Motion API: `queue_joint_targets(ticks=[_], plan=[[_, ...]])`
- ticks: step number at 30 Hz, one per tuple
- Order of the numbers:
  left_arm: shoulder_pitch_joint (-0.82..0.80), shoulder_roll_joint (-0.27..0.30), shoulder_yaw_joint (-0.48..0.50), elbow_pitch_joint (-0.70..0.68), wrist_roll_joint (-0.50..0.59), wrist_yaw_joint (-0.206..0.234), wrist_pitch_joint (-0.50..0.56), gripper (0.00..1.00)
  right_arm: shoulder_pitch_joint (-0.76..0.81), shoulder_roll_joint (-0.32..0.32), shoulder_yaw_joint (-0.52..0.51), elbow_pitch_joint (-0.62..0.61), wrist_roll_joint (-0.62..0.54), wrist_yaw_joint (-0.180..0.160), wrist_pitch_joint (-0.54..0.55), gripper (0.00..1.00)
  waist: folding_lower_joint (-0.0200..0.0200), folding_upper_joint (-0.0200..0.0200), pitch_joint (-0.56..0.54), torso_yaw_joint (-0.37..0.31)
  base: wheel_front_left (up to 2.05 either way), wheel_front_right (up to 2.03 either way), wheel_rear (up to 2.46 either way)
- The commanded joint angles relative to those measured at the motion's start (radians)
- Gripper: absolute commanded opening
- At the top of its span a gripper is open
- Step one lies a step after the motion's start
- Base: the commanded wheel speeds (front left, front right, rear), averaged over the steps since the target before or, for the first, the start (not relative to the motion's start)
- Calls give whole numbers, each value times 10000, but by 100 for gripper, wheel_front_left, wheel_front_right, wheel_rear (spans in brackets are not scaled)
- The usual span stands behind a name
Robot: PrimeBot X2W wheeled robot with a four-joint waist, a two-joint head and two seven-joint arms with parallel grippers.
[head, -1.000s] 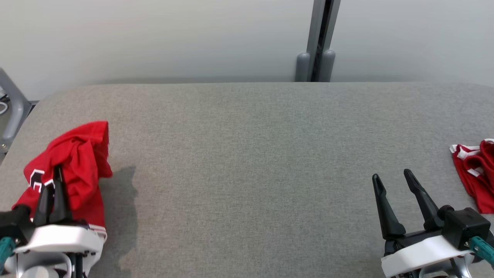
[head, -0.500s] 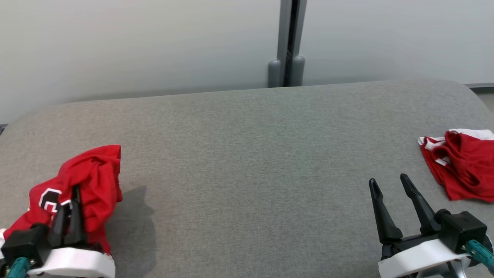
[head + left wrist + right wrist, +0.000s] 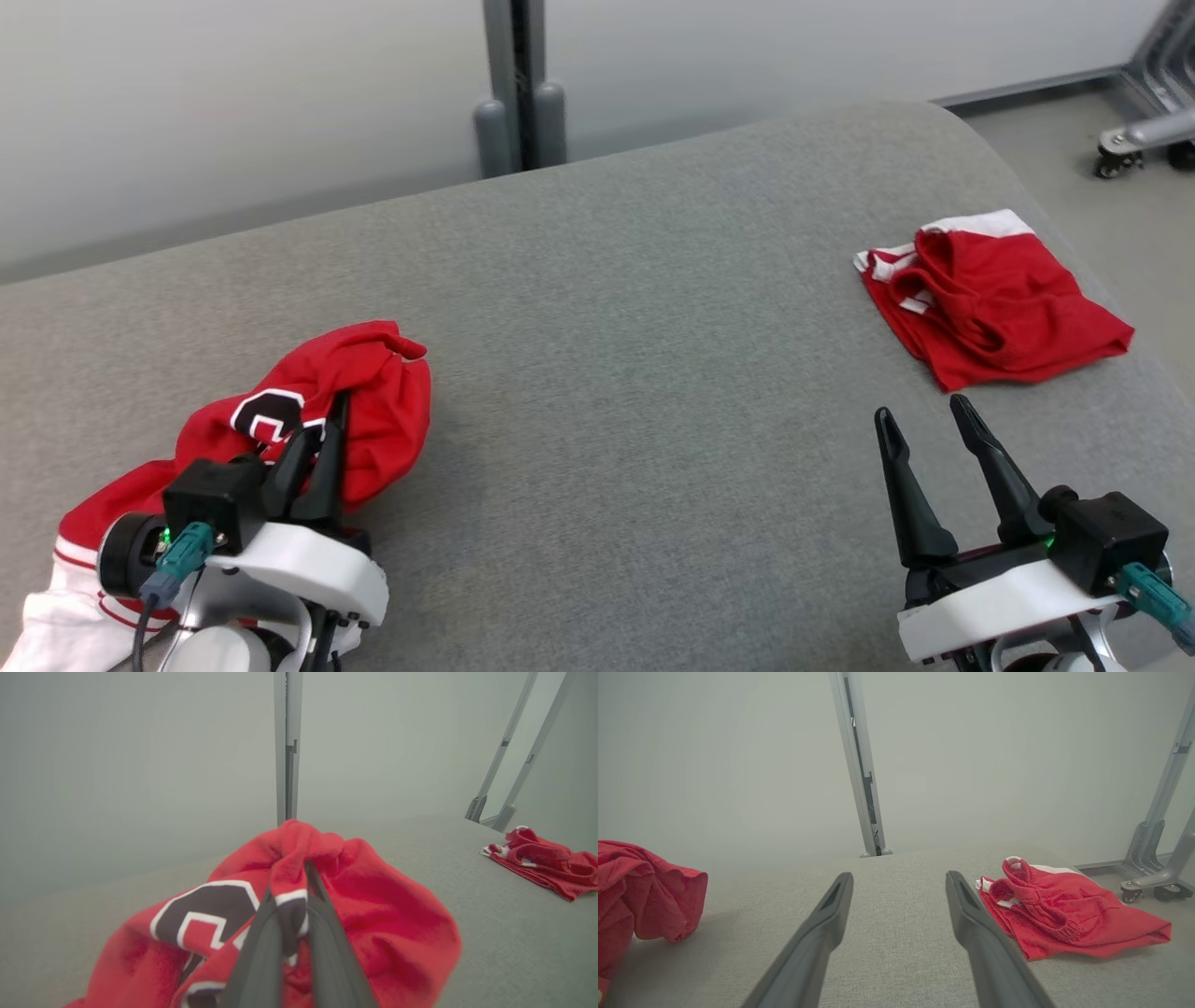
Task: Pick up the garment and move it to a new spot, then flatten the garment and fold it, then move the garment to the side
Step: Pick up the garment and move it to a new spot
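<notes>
**A:** Left hand (image 3: pixel 327 420), what state?

**B:** Fingers pressed together, pinching a fold of the red garment (image 3: pixel 373 392) just beside its black-and-white lettering. The cloth is bunched round the fingers. It sits over the counter (image 3: pixel 635 373) at the near left, with the white-trimmed end trailing toward the edge.

**A:** Why grip a single fold?

**B:** My judgement is that one pinch is enough to carry it. This looks like the first step, moving it to a new spot. Flattening and folding are not yet begun.

**A:** Right hand (image 3: pixel 920 406)?

**B:** Fingers spread wide, holding nothing, low over the near right of the counter. It is probably kept ready to take a second edge for spreading.

**A:** And the other red piece?

**B:** The folded garment (image 3: pixel 999 299) lies at the far right, well apart from the left hand but just beyond the right fingertips. There it would be clear of any spreading in the middle of the counter.
</notes>
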Motion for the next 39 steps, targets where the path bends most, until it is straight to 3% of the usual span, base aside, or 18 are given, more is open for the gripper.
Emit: queue_joint_targets(ticks=[1,11,19,20,21,22,27,39], plan=[[-265,-16,-54,133,5,-90,-84,0,-91,-1,-19,24,29,1,-91,100,0,0,573,-730,0,0,0],[-2038,-574,-1615,2159,381,-928,-293,0,-556,54,173,365,300,1,-523,100,0,0,1773,-1779,0,0,0],[-2805,-855,-2431,3687,360,-1218,-697,0,-856,59,228,730,421,1,-777,100,0,0,2083,-1894,0,0,0],[-2847,-888,-2471,3796,291,-1239,-772,3,-868,64,219,766,411,1,-809,100,0,0,2070,-1850,0,0,0],[-2905,-907,-2514,3901,264,-1244,-883,89,-877,62,206,797,419,1,-838,100,0,0,2037,-1795,0,0,0],[-2969,-937,-2580,3957,255,-1274,-1041,100,-870,60,192,817,416,1,-850,100,0,0,1982,-1723,0,0,0],[-2797,-1013,-2825,3938,-22,-1234,-1753,100,-760,57,38,933,278,1,-764,100,0,0,1475,-1171,0,0,0],[-1605,-813,-1591,2325,-691,92,-2474,100,-308,-87,-465,802,-50,1,-425,100,0,0,156,477,0,0,0]])
